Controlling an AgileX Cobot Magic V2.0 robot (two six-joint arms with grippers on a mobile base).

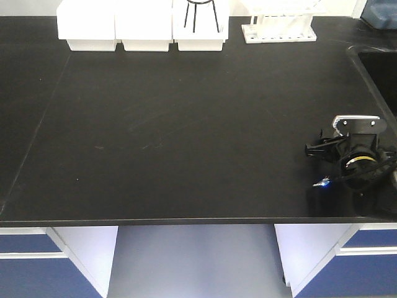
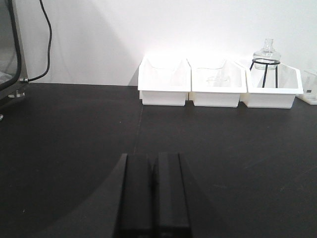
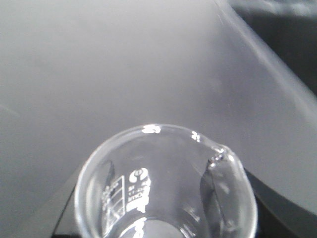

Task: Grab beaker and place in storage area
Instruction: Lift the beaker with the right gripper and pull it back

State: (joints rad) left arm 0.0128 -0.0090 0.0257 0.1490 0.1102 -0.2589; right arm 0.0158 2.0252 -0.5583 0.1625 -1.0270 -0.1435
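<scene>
The clear glass beaker (image 3: pixel 163 188) fills the lower part of the right wrist view, rim and pour lip towards the camera, white printed scale on its wall. My right gripper (image 3: pixel 166 220) is shut on it, with dark fingers (image 3: pixel 64 218) showing on both sides. In the front view the right gripper (image 1: pixel 352 158) hovers over the right part of a black benchtop (image 1: pixel 186 124) near the sink; the beaker cannot be made out there. My left gripper (image 2: pixel 154 163) is shut and empty, well above the same benchtop. The storage area is out of view.
Three white bins (image 1: pixel 146 28) and a white rack (image 1: pixel 279 28) stand along the back edge. A glass flask on a black wire stand (image 2: pixel 266 57) sits in the right bin. A sink (image 1: pixel 379 68) is at the right. A black cable (image 2: pixel 47 29) hangs at the far left.
</scene>
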